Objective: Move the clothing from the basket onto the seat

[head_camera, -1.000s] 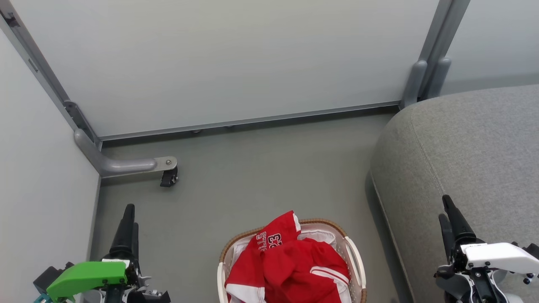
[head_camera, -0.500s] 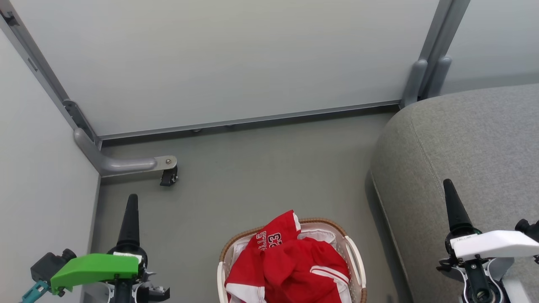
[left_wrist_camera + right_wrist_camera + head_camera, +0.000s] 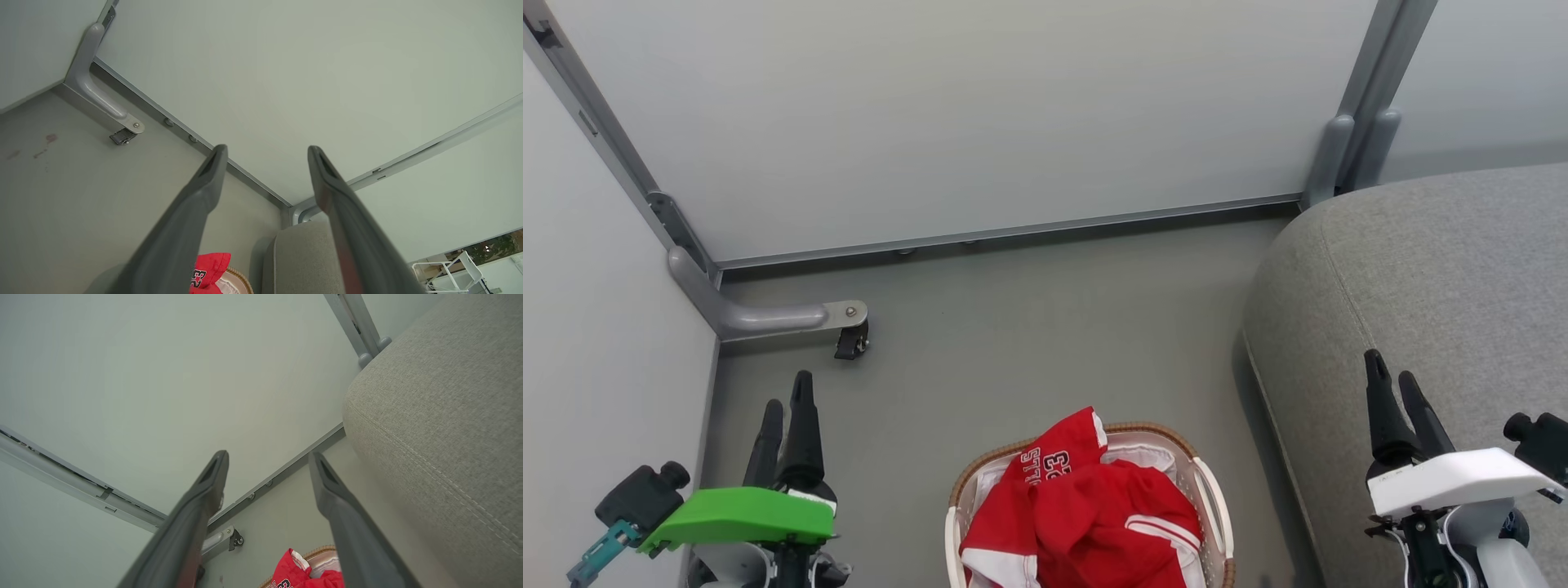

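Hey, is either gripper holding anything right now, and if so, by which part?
Nothing is held. The left gripper and the right gripper both have open, empty jaws. The clothing lies in the basket.

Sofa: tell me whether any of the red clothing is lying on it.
No, the red clothing sits heaped in the basket, and the grey sofa beside it carries nothing red.
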